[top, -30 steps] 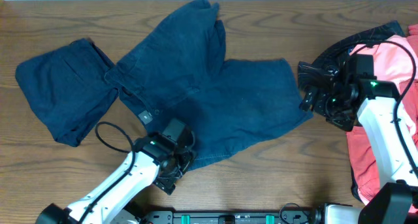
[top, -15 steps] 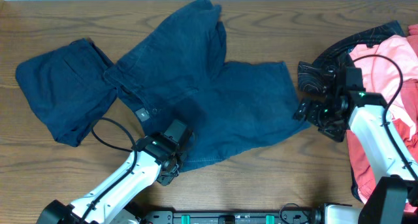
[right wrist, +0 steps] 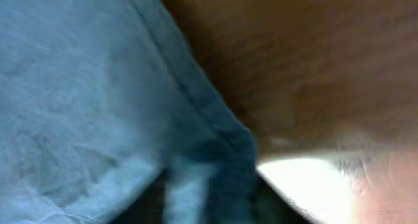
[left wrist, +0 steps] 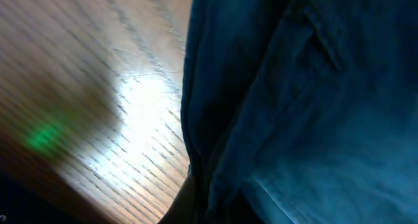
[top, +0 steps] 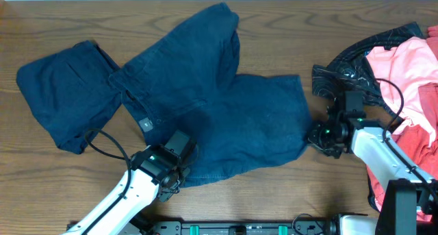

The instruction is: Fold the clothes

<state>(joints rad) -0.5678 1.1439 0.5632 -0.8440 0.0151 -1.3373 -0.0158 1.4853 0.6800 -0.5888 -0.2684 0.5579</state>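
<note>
I reckon grasp step: L gripper [top: 178, 172] at front-edge hem of navy shorts [top: 233, 122], R gripper [top: 317, 135] at right-edge hem, can't tell either's grip; next needs firm pinches.

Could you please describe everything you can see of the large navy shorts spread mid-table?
The navy shorts lie open and mostly flat on the wooden table: soft, denim-like cloth, waistband at left, one leg to the far edge, the other rightward. The left hand meets their near hem, the right hand their right hem.
</note>
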